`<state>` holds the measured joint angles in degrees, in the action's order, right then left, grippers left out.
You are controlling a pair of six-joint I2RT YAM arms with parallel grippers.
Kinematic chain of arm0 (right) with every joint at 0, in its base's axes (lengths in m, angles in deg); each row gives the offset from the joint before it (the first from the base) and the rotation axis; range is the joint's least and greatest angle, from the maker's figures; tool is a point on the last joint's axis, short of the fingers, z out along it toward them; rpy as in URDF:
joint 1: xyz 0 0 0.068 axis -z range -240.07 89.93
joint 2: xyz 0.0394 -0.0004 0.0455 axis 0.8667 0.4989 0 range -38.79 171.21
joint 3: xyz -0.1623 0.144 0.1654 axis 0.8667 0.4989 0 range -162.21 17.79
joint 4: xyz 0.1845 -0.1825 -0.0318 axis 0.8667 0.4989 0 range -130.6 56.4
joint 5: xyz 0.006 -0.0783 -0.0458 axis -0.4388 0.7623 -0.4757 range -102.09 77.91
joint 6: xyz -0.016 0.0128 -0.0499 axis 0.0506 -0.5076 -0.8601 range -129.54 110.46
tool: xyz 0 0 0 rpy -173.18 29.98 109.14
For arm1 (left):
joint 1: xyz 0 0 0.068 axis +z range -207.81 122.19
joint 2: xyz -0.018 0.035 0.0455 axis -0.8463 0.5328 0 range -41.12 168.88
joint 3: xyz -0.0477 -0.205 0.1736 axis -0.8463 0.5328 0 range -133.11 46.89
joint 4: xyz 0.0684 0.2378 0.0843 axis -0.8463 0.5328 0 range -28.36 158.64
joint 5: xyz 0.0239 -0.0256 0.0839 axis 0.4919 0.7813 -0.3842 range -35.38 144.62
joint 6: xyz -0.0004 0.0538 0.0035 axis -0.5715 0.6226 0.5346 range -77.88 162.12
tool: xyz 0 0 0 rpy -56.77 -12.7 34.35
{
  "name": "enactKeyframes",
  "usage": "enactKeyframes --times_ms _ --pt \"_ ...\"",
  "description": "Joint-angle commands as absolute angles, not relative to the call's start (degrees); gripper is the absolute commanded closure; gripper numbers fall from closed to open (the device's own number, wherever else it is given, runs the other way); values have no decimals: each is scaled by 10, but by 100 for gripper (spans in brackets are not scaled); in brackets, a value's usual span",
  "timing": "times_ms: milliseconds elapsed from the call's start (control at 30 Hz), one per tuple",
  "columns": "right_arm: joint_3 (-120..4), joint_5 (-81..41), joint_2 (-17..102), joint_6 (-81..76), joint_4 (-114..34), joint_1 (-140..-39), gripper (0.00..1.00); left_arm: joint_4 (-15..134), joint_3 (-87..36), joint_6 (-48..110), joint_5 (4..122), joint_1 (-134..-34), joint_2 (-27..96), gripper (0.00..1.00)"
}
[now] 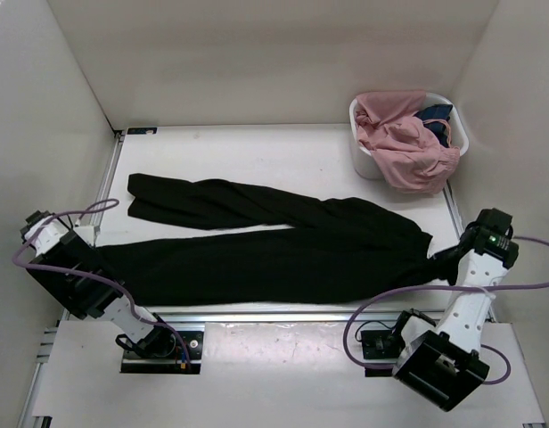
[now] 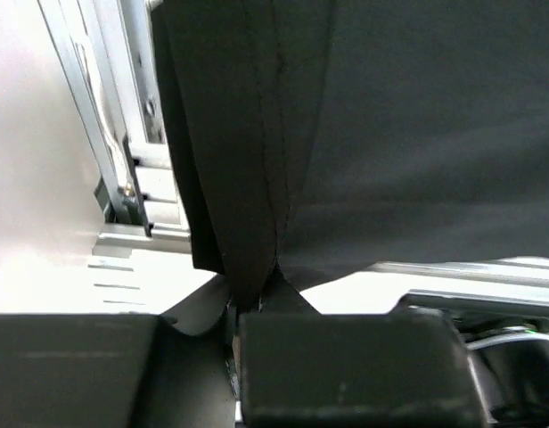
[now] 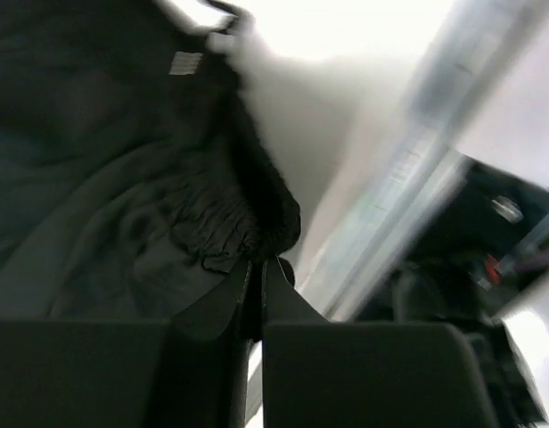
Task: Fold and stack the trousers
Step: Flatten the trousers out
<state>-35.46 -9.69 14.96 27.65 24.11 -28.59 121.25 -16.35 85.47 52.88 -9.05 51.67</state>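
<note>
The black trousers (image 1: 274,245) lie lengthwise across the white table, waist at the right, two legs running left. The near leg stretches between both arms. My left gripper (image 1: 98,259) is shut on that leg's hem at the left table edge; in the left wrist view the trousers (image 2: 390,134) bunch into the left gripper (image 2: 248,308). My right gripper (image 1: 446,260) is shut on the gathered waistband at the right; in the right wrist view the trousers (image 3: 123,196) pinch into the right gripper (image 3: 257,267). The far leg lies loose toward the back left.
A white basket (image 1: 364,160) at the back right holds a pink garment (image 1: 404,143) and a small dark blue cloth (image 1: 435,114). White walls enclose the table on three sides. Metal rails (image 1: 105,178) run along the left and right table edges.
</note>
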Motion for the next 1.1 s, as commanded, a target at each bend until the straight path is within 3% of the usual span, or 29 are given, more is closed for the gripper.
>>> enactKeyframes --times_ms 0,167,233,267,333,367,400,467,667,833,1067 --pt "-330 8 134 330 276 -283 100 1137 -139 884 453 -75 479 86" --pt "-253 32 123 357 281 -283 100 1126 -127 895 442 -61 490 86" --pt "-226 32 117 369 266 -283 100 1126 -115 895 442 -61 490 73" --pt "-218 32 117 369 258 -283 97 1126 -115 895 442 -61 490 61" --pt "-212 40 117 374 252 -283 79 1131 -109 895 442 -61 490 41" --pt "-218 49 117 374 252 -283 60 1131 -109 900 442 -61 490 35" --pt "-225 57 117 374 252 -283 18 1131 -109 900 442 -61 490 30" --pt "-256 71 123 365 258 -283 2 1143 -127 900 463 -61 477 25" --pt "-326 16 140 287 205 -310 1 1290 -214 899 671 -132 450 22" --pt "-377 -6 168 251 147 -361 3 1272 -267 823 709 -251 459 15" --pt "-378 -81 291 239 48 -386 3 1242 -517 662 741 -306 657 7"
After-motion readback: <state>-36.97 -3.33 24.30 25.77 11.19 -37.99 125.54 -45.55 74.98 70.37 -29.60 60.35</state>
